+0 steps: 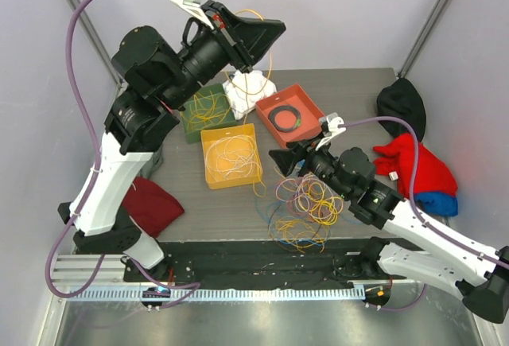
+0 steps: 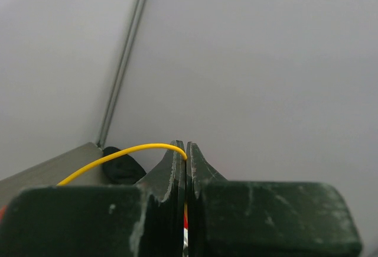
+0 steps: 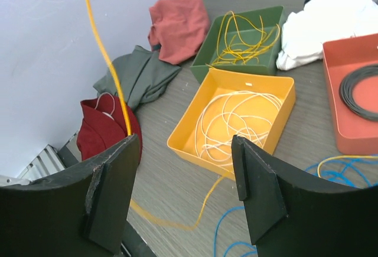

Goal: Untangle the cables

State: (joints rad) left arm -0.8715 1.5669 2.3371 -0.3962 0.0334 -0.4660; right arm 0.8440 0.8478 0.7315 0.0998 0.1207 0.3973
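Note:
The cables lie as a loose tangle (image 1: 306,207) of yellow, pink, orange and blue loops on the table in front of the right arm. My left gripper (image 1: 274,28) is raised high over the back of the table. In the left wrist view it (image 2: 186,146) is shut on one yellow cable (image 2: 118,153), which arcs away to the left. That yellow cable (image 3: 106,56) climbs steeply past my right gripper (image 3: 184,143), which stands open over the table with nothing between its fingers. A slack, blurred stretch of the yellow cable (image 3: 177,224) and blue loops (image 3: 236,227) lie below it.
A yellow tray (image 1: 208,175) holds white cables (image 3: 236,115). A green tray (image 1: 191,123) holds yellow cables, and an orange tray (image 1: 306,99) holds a black coil. A white cloth (image 1: 248,87) lies behind the trays. A dark red cloth (image 1: 155,203) lies left; black, red and blue cloths (image 1: 417,167) lie right.

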